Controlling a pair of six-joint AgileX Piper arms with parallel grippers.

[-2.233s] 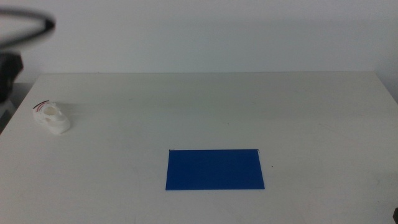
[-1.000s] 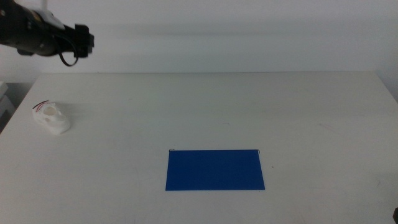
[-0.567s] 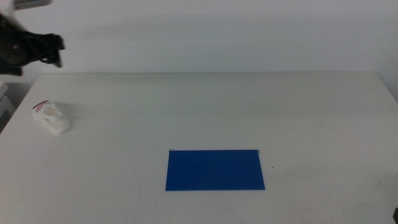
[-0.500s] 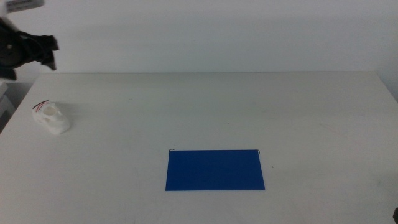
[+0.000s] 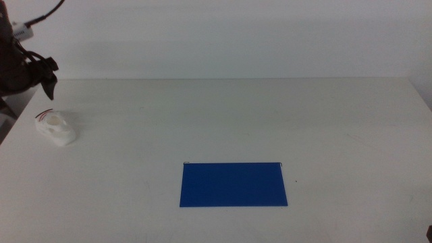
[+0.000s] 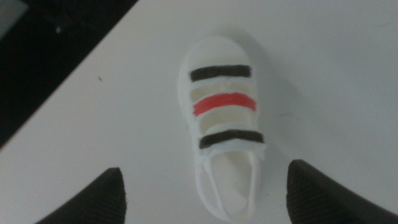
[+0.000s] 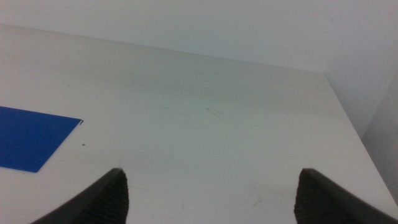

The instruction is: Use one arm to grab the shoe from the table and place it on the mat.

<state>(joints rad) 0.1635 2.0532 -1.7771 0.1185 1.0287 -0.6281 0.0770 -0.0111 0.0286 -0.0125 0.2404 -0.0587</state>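
The left gripper (image 6: 202,193) hung wide open above the shoe (image 6: 222,130) near the surface's (image 5: 216,121) left edge, apart from the mat (image 5: 233,183).

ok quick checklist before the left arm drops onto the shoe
1. Left gripper open: ok, jaws spread wide to either side of the shoe.
2. Gripper above the shoe: ok, the middle view shows it over the shoe, not touching.
3. Shoe clear of the table edge: ok, but close to it.
4. Mat free: ok, nothing lies on it.
5. Right gripper out of the way: ok, open over bare table far from the shoe.
6. Jaw height above the shoe: cannot tell.
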